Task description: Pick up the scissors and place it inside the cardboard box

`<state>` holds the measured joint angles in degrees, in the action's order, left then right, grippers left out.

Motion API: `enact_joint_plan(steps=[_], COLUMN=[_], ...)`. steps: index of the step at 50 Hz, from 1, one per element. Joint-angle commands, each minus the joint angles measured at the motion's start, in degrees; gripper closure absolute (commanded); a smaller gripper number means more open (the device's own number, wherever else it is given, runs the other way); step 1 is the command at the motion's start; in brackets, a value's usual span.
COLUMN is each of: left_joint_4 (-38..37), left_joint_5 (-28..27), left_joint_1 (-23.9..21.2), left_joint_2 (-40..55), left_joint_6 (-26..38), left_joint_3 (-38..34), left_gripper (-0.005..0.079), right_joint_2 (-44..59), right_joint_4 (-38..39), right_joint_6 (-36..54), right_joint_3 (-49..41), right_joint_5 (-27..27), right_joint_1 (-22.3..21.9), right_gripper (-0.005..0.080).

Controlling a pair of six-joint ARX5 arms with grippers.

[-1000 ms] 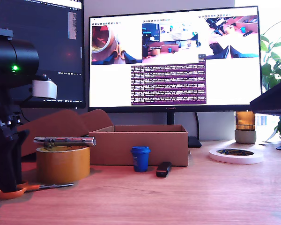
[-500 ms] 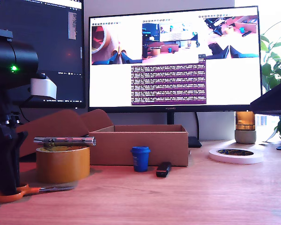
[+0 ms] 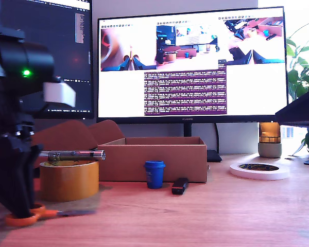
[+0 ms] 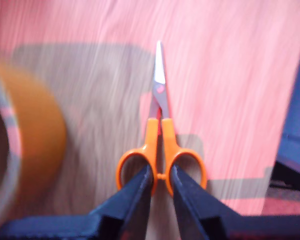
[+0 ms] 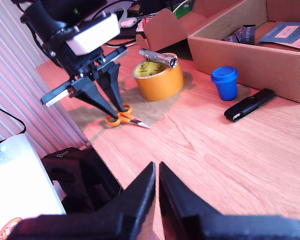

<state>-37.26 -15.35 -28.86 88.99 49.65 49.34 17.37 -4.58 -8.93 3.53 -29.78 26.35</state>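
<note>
The scissors (image 3: 26, 218) (image 4: 160, 150) (image 5: 121, 117), with orange loop handles and silver blades, lie on the wooden table at the exterior view's lower left, in front of the tape roll. My first gripper (image 3: 21, 211) (image 4: 160, 172) (image 5: 119, 107) reaches down onto them. Its two dark fingers sit in the loops and are shut on the handles' inner bars. The brown cardboard box (image 3: 154, 159) (image 5: 240, 55) stands open behind, mid-table. My second gripper (image 5: 157, 172) hangs shut and empty high over the table, well apart from the scissors.
A yellow-brown tape roll (image 3: 69, 180) (image 5: 157, 77) (image 4: 25, 145) carries a grey pen-like tool (image 3: 72, 154) (image 5: 157, 57) on top. A blue cup (image 3: 154, 174) (image 5: 225, 82) and a black stick (image 3: 179, 185) (image 5: 250, 105) lie before the box. A white tape ring (image 3: 259, 170) is at the exterior view's right.
In the exterior view my first arm has swung rightward and nearer the camera. The scissors have shifted with it along the table, away from the tape roll.
</note>
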Motion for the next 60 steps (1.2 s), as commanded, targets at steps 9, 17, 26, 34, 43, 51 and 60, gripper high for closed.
enact_joint_plan(steps=[9,17,26,34,43,51,60], left_joint_4=[1.9,2.2,-1.4,-3.0,-2.3,-1.4,-1.5], left_joint_5=[-2.7,-2.1,3.0,3.3,2.3,2.3,2.3], left_joint_1=[-1.9,-2.3,-2.2,-2.2,-2.2,-2.2,-2.2], left_joint_2=[0.5,0.5,0.5,0.6,0.7,1.2,3.8], left_joint_6=[-0.3,-0.2,-0.2,-0.2,-0.2,-0.1,-0.2], left_joint_3=[2.9,3.3,3.3,3.2,3.2,3.2,3.2], left_gripper=[0.0636,0.0634,0.0546,0.0543,0.0542,0.0527,0.0489], right_joint_2=[0.3,0.3,0.3,0.3,0.3,0.3,0.3], right_joint_4=[0.4,0.4,0.4,0.4,0.4,0.4,0.4], right_joint_6=[0.3,0.3,0.3,0.4,0.4,0.4,0.4], right_joint_3=[-0.1,-0.1,-0.1,-0.1,-0.1,-0.1,-0.1], right_joint_5=[0.0,0.0,0.0,0.0,0.3,0.3,0.3], right_joint_1=[0.0,0.0,0.0,0.0,0.0,0.0,0.0], right_gripper=[0.0763,0.0763,0.0763,0.0763,0.0763,0.0763,0.0763])
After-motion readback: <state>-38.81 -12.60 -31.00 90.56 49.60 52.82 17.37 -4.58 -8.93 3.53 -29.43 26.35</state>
